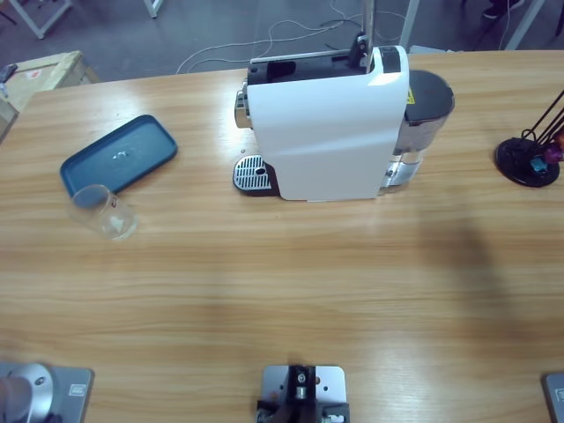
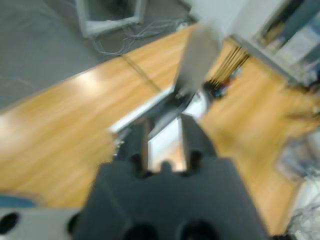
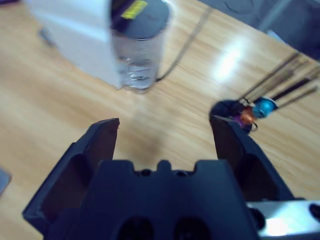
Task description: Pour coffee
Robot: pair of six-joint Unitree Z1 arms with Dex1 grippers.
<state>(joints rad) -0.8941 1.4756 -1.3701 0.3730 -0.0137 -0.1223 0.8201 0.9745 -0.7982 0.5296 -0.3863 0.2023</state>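
The white coffee machine (image 1: 326, 128) stands at the back middle of the table, with its metal drip grate (image 1: 251, 174) to the left and its clear water tank (image 1: 414, 141) to the right. A clear glass cup (image 1: 104, 211) sits at the left, just off a blue tray (image 1: 119, 154). Neither gripper shows in the high view. My right gripper (image 3: 165, 135) hangs open and empty above the wood, facing the water tank (image 3: 137, 55). My left gripper (image 2: 162, 145) shows a narrow gap between its jaws, nothing held, in a blurred view toward the machine (image 2: 197, 55).
A black capsule stand (image 1: 527, 160) with coloured capsules sits at the right edge, and the same capsule stand (image 3: 240, 112) lies right of the right gripper. A cable (image 3: 187, 42) runs behind the tank. A silver arm part (image 1: 22, 392) shows at the bottom left corner.
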